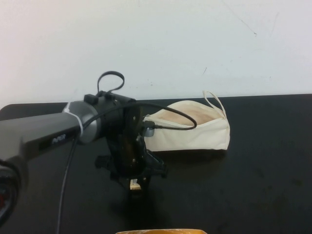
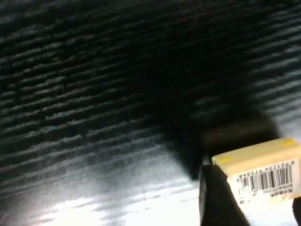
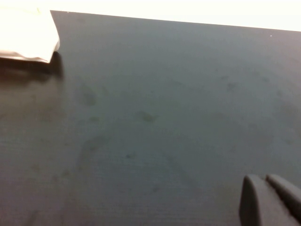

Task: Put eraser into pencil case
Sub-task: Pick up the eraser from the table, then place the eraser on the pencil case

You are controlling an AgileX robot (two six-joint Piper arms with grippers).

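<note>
The eraser is a pale yellow block with a white barcode label. My left gripper points down at the front middle of the black table and is shut on it, low over the surface. In the left wrist view the eraser sits between the dark fingers of my left gripper. The cream pencil case lies behind it toward the back, its top open. My right gripper is out of the high view, shut and empty over bare table; a corner of the case shows far from it.
The left arm and its black cable cross in front of the case's left end. A yellow-orange object peeks in at the front edge. A white wall backs the black table.
</note>
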